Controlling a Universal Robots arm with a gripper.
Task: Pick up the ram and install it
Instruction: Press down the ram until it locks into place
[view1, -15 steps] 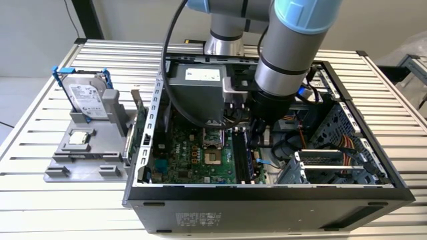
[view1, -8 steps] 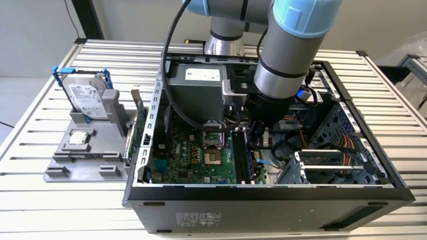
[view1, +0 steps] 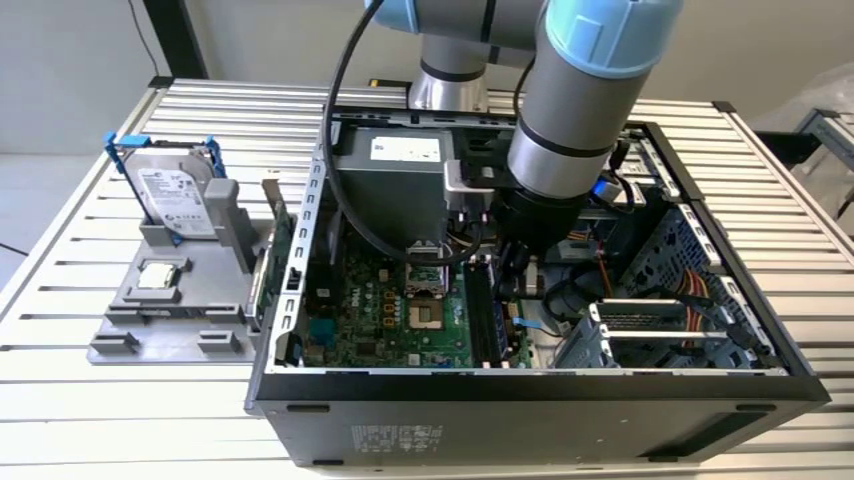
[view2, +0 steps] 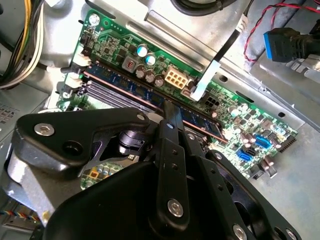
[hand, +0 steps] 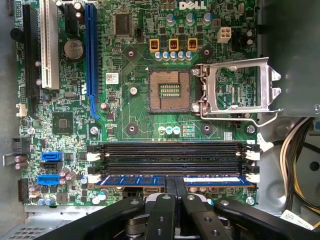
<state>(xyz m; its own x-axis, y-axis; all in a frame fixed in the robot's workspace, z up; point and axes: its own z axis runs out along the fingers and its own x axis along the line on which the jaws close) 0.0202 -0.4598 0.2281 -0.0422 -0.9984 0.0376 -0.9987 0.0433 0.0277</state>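
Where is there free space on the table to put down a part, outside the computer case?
Bare slats of the table lie on the exterior view's left, around the grey holder with the hard drive, and in front of it. Inside the case it's crowded: the gripper sits at the ram.

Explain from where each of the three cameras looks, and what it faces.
Exterior view: off the arm, above the open computer case, looking down; the arm reaches inside.
First wrist view: on the arm, facing the motherboard straight on; the gripper stands at the ram in its slot.
Second wrist view: on the arm, looking slantwise along the board, past the gripper's body.
Both wrist views share the ram and the gripper.
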